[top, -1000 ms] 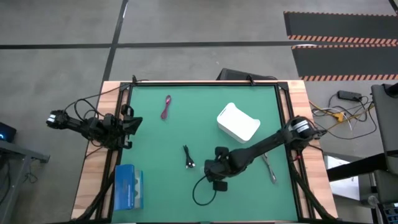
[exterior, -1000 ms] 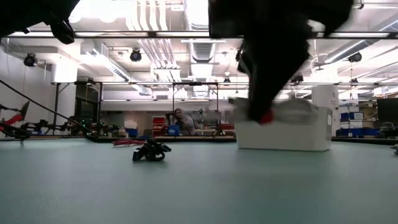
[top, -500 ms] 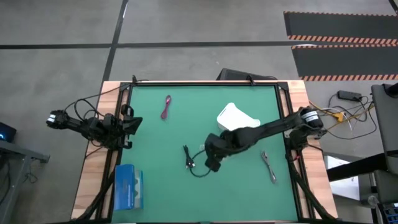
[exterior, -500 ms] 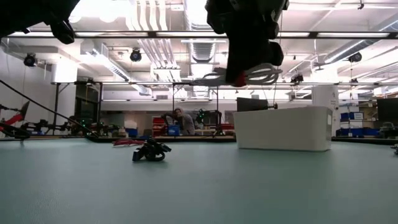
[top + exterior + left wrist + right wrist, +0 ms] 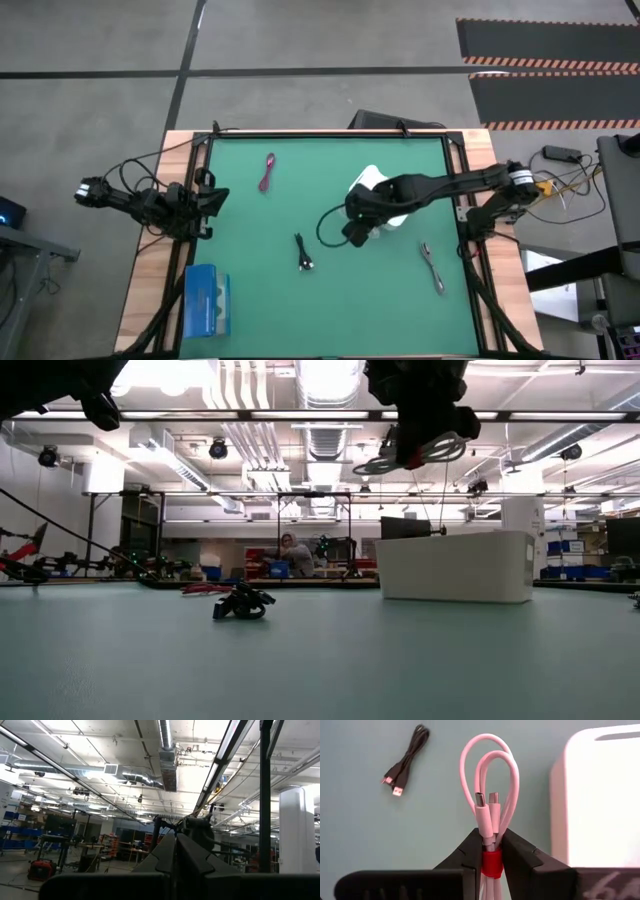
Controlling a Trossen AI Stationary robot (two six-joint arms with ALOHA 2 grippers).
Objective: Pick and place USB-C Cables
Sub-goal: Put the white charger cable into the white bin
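Observation:
My right gripper (image 5: 491, 851) is shut on the white cable (image 5: 489, 775) with a red-pink tie. It hangs high over the mat beside the near left corner of the white box (image 5: 385, 192); the low view shows it (image 5: 420, 430) well above the table. The black cable (image 5: 304, 252) lies flat on the green mat, also seen as a dark bundle (image 5: 243, 603). The magenta cable (image 5: 268, 172) lies near the far edge and the grey cable (image 5: 432, 265) near the right edge. My left gripper (image 5: 175, 855) is shut and parked at the table's left edge (image 5: 205, 200). My right gripper pinches the white cable bundle between its two fingers at the red-pink tie (image 5: 491, 857). The loops (image 5: 485, 755) and the two plugs (image 5: 488, 800) stick out past the fingertips. The bundle is lifted clear of the mat (image 5: 415, 455).
The white box (image 5: 600, 795) stands right of centre on the mat, and in the low view it stands below the held cable (image 5: 455, 565). A flat blue box (image 5: 207, 300) lies at the near left corner. Black arm wires trail along the table sides.
My right gripper has risen from low over the mat near the near edge and travelled toward the far edge, up to the white box, staying shut. The white cable has gone with it and now hangs higher above the table.

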